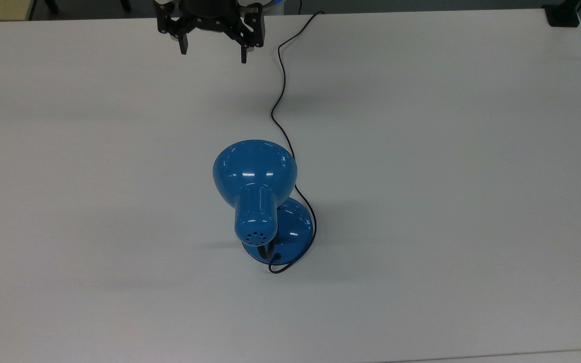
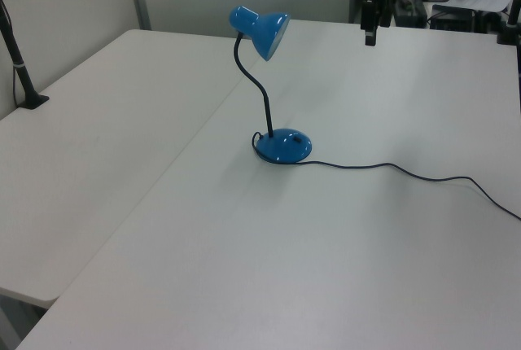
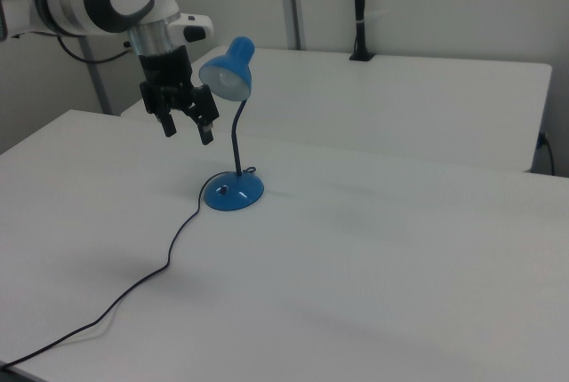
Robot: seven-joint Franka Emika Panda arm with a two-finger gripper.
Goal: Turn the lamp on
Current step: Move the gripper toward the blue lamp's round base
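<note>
You are at the approach: your gripper (image 1: 213, 50) hangs with fingers spread, empty. The lamp (image 1: 256, 181) stands apart from them; next, descend to the switch on its base (image 3: 233, 192).

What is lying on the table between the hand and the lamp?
In the top view, bare white table separates the hand from the lamp; only the lamp's black cord runs alongside.

Bright, even overhead light leaves only soft, faint shadows on the white table (image 1: 421, 151). Small glare spots sit on the lamp (image 1: 255, 174) shade. Focus is sharp in the top view.
</note>
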